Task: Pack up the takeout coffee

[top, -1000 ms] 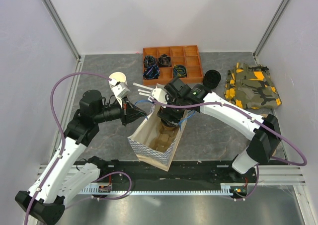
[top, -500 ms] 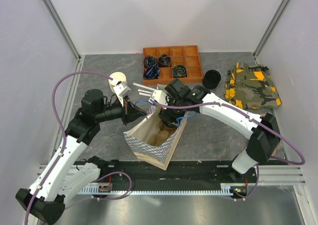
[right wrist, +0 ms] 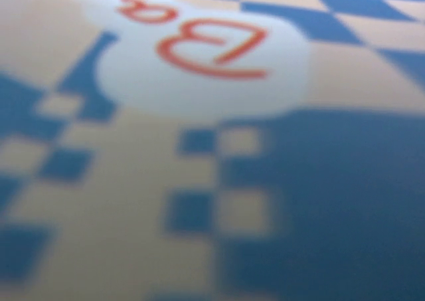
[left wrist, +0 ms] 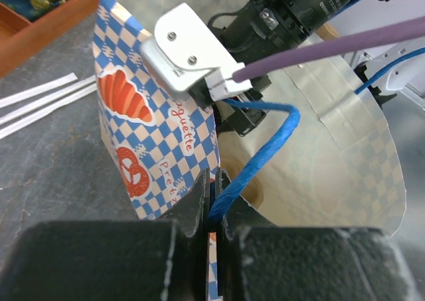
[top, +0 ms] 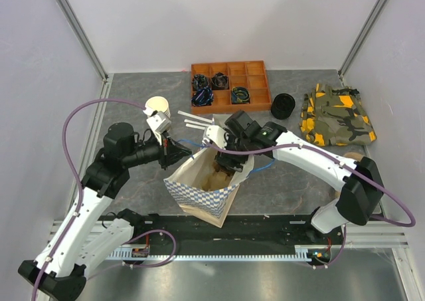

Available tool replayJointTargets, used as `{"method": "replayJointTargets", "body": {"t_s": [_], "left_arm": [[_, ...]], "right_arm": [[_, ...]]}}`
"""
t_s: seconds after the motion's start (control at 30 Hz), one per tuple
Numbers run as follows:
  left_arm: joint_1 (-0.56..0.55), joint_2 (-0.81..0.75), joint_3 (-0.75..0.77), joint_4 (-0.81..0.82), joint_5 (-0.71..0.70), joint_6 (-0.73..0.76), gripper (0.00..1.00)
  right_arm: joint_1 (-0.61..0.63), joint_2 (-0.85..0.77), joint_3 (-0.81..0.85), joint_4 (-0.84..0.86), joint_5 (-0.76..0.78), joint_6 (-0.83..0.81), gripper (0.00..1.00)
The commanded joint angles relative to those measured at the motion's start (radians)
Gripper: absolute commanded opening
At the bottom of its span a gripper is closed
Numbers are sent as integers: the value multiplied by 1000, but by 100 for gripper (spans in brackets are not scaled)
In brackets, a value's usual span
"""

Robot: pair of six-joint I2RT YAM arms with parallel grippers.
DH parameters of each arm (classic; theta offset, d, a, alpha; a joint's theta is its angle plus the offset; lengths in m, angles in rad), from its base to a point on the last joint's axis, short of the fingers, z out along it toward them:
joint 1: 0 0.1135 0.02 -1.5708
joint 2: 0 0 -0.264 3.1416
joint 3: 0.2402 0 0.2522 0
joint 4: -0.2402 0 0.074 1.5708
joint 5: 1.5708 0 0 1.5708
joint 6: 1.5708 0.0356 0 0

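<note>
Bagging step, we figured: left gripper (left wrist: 211,204) pinched the handle of the blue-checked paper bag (top: 199,196), right gripper (top: 224,157) sat down its mouth, jaws unreadable. Next called for lifting out without snagging paper.

**Left jaws pinched tight, right wrist nose-down**

The left arm (top: 83,195) climbs from its base at the near left edge of the tabletop. It bends at the elbow and sends its forearm roughly level toward the middle. The left gripper (left wrist: 211,181) has its jaws pressed flat together on the handle of the paper bag (top: 199,198).

The right arm (top: 312,156) stretches in a long sweep from the near right. Its wrist is tipped downward, and the right gripper (top: 223,163) is sunk in the bag's mouth. Its jaws are hidden there, so I can't tell how they stand. The two wrists sit close, not touching.
</note>
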Motion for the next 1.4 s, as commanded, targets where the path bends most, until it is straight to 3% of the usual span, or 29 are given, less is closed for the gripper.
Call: {"method": "replayJointTargets", "body": {"t_s": [0.0,0.53,0.7,0.8,0.97,1.37], "left_arm": [[-1,-36,44,-34,-75,66,2],[-52,-79,15,-4,-121,51,2],[-52,-90,10,-10,-202,18,14],[-52,-81,21,-47,-330,-3,18],[-50,-89,27,-62,-321,-23,2],[-50,-102,-50,-146,-253,14,2]], "right_arm": [[-2,-20,-40,-73,-24,-107,27],[4,79,124,-280,-37,-317,21],[5,124,144,-307,-21,-350,21],[2,113,129,-302,-8,-365,21],[1,88,129,-273,-5,-344,21],[-18,52,63,-155,29,-222,20]]}}
